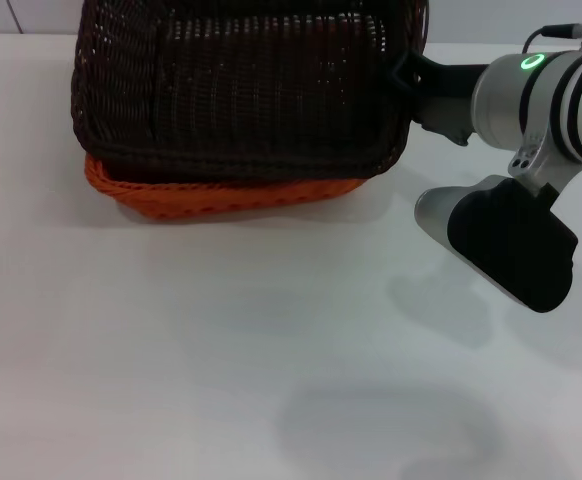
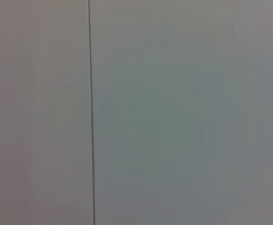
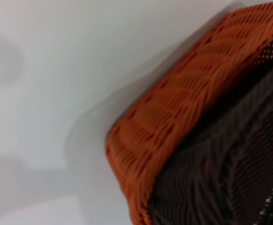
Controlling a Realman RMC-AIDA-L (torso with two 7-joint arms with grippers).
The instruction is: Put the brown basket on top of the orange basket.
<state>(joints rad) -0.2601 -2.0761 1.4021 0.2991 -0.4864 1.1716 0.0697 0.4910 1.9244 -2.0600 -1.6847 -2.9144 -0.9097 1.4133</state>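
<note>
The brown basket [image 1: 241, 90] sits nested in the orange basket [image 1: 221, 195] at the back of the white table. Only the orange basket's lower band shows under it. My right gripper [image 1: 408, 75] reaches in from the right and is at the brown basket's right rim. The right wrist view shows a corner of the orange basket [image 3: 174, 122] close up, with the brown basket [image 3: 230, 173] inside it. My left gripper is out of view. The left wrist view shows only a plain grey surface with a thin dark line.
The white table [image 1: 221, 350] spreads in front of the baskets. My right arm's silver and black wrist [image 1: 511, 245] hangs over the table to the right of the baskets.
</note>
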